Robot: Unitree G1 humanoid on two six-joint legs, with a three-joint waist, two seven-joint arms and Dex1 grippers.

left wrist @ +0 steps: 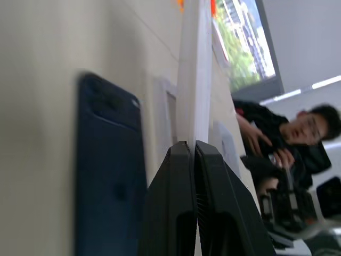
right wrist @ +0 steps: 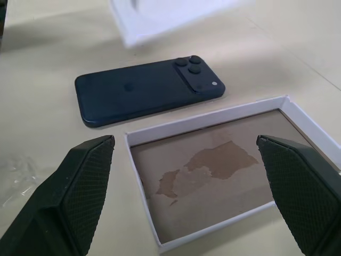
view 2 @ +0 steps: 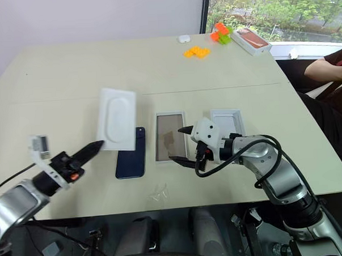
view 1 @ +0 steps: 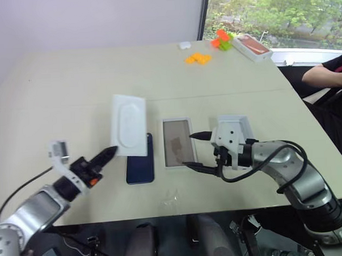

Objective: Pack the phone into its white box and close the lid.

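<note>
The left gripper point(view 1: 111, 152), fingers clamped on the white recessed tray point(view 1: 129, 124), holds it above the phone point(view 1: 140, 163) lying on the table point(view 1: 73, 92) beside the white box point(view 1: 177, 142), where the right gripper point(view 1: 196, 150) hovers wide open, the lid point(view 1: 237, 125) behind it.

so the left gripper point(view 2: 98, 146) is pinched on a white recessed tray point(view 2: 117, 119), lifted over the phone point(view 2: 131, 145). Right gripper point(view 2: 179, 143) hangs wide open by the white box point(view 2: 170, 137), lid point(view 2: 227, 122) further right.
</note>
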